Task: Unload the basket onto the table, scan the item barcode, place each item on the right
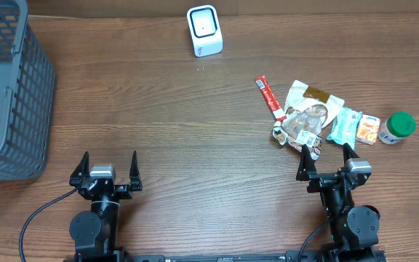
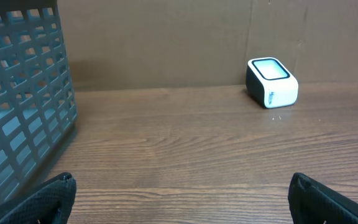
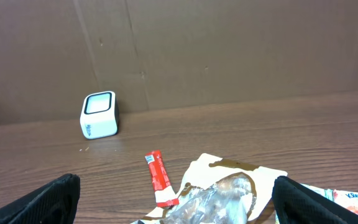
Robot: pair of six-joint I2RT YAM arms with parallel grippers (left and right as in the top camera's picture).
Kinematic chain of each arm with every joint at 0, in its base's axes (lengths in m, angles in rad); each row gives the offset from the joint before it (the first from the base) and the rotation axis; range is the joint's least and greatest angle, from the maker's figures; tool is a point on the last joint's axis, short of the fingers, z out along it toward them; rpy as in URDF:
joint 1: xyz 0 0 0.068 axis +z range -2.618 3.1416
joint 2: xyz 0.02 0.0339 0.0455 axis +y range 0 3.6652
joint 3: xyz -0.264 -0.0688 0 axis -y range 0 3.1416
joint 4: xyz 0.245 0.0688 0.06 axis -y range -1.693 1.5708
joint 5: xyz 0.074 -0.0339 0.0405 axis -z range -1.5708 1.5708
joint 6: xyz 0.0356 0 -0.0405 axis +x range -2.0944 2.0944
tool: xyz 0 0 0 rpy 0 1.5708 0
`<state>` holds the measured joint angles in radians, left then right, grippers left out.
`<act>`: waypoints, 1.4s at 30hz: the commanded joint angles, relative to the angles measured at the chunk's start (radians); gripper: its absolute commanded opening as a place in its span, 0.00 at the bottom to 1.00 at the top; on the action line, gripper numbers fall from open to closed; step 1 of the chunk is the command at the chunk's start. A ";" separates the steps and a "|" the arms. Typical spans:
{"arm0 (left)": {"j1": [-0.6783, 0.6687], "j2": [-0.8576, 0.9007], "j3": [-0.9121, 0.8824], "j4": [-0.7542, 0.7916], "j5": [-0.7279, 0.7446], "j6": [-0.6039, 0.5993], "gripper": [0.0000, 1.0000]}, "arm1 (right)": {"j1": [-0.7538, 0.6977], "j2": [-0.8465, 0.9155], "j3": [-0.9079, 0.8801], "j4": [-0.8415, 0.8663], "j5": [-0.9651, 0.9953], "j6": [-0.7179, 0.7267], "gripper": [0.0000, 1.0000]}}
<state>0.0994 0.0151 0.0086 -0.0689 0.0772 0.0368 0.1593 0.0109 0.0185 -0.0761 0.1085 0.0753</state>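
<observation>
A white barcode scanner (image 1: 204, 30) (image 2: 272, 82) (image 3: 99, 115) stands at the far middle of the table. The items lie in a cluster at the right: a red stick packet (image 1: 269, 95) (image 3: 160, 179), a clear-windowed snack bag (image 1: 309, 116) (image 3: 229, 193), a teal tissue pack (image 1: 345, 125), an orange pack (image 1: 369, 129) and a green-lidded jar (image 1: 398, 127). My right gripper (image 1: 326, 149) (image 3: 178, 186) is open just in front of the snack bag and holds nothing. My left gripper (image 1: 110, 156) (image 2: 182, 186) is open over bare wood at the near left.
A grey mesh basket (image 1: 6, 87) (image 2: 17, 106) fills the far left corner. A brown cardboard wall (image 2: 166, 37) runs along the back of the table. Bare wood lies between the scanner and my left gripper.
</observation>
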 commanded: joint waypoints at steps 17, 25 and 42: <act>-0.004 -0.011 -0.004 -0.003 -0.007 0.024 1.00 | -0.008 -0.008 -0.011 0.003 0.003 0.003 1.00; -0.005 -0.011 -0.004 -0.003 -0.007 0.024 1.00 | -0.007 -0.008 -0.011 0.003 0.002 -0.084 1.00; -0.004 -0.011 -0.004 -0.003 -0.007 0.023 1.00 | -0.007 -0.008 -0.011 0.003 0.002 -0.083 1.00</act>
<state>0.0994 0.0151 0.0086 -0.0689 0.0769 0.0372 0.1566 0.0109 0.0185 -0.0761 0.1085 -0.0002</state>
